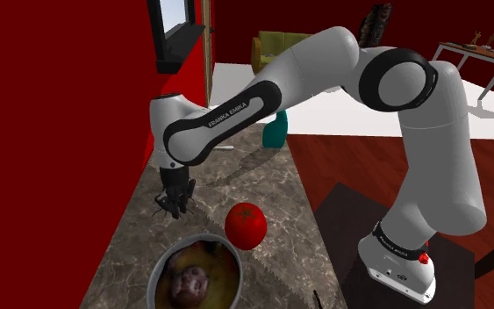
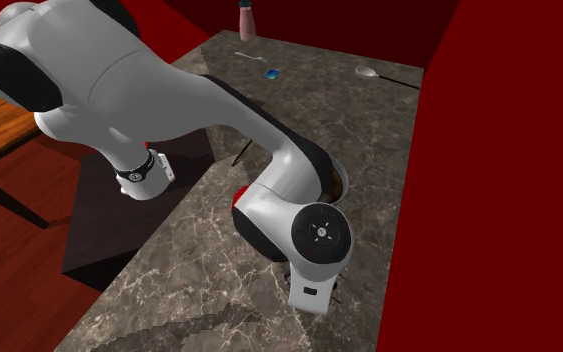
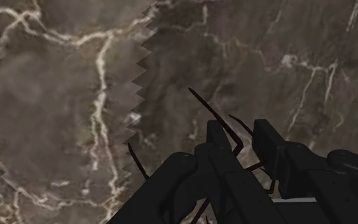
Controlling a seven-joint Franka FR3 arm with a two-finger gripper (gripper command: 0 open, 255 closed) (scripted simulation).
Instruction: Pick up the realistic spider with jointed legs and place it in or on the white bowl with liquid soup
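Note:
The spider [image 3: 240,145] is dark with thin jointed legs, and those legs stick out between and around the black fingers [image 3: 217,151]. My gripper [image 3: 243,151] is shut on it, low over the marble counter. In the shoulder view the gripper [image 1: 176,200] points down near the red wall, with the spider's legs [image 1: 161,209] splayed beside its tips. The pale grey bowl [image 1: 159,272] of yellow-brown soup sits close by, toward the shoulder view's bottom edge. In the second exterior view the arm's wrist hides the hand, and a bit of the bowl [image 2: 343,182] shows behind the forearm.
A red tomato [image 1: 246,226] stands between the gripper and the bowl's right side. A teal bottle [image 1: 275,132] stands farther back on the counter. A spoon [image 2: 367,72] and a small blue item [image 2: 271,73] lie at the far end. The red wall [image 1: 78,132] runs close along the counter.

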